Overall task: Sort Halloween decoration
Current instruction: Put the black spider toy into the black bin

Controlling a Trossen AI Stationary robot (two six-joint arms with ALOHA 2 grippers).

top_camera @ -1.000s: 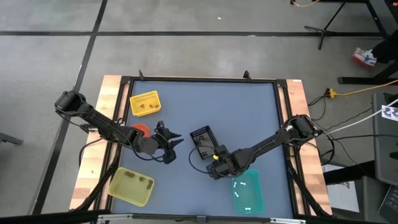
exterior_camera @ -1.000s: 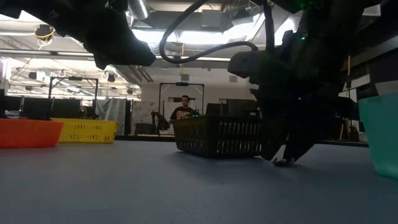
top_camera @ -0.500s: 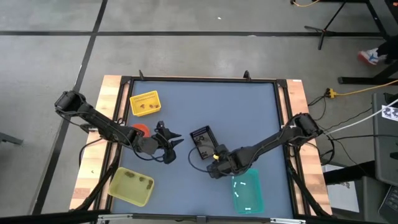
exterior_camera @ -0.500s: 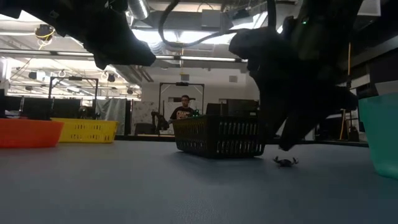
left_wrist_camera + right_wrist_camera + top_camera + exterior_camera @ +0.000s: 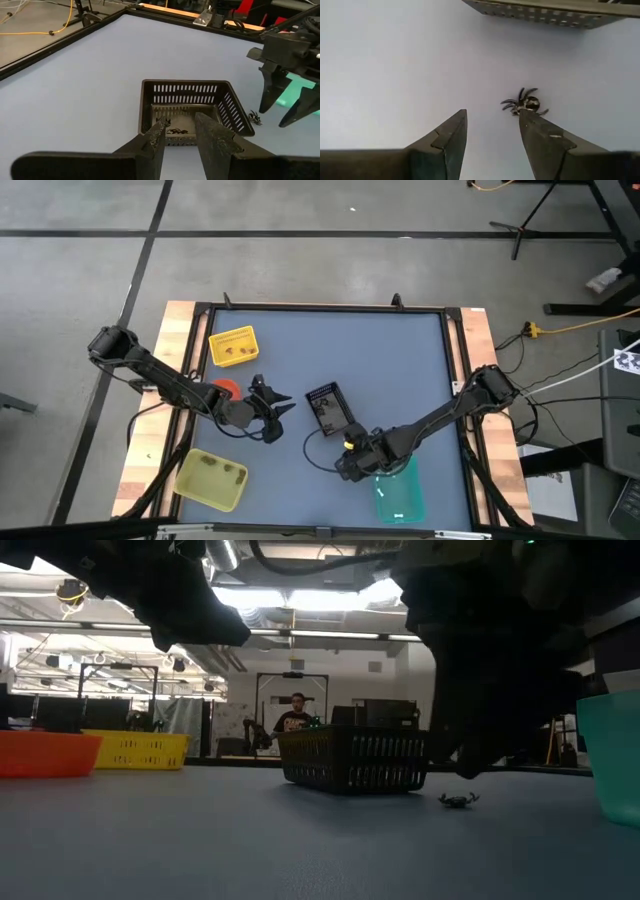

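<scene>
The right gripper (image 5: 490, 135) hung with its fingers apart and nothing in them, just above a tiny black spider (image 5: 524, 105) lying on the table (image 5: 400, 360) beside the black basket (image 5: 187, 107). The left gripper (image 5: 177, 137) waited near that basket, fingers parted and empty.

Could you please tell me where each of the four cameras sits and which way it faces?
High view: overhead, straight down on the blue table; both arms show.
Low view: table height, facing the room; dark arms overhead.
Left wrist view: left gripper, facing the black slotted plastic basket.
Right wrist view: right gripper, open above the small black spider trinket.
Shared: basket and spider in low and wrist views.
</scene>
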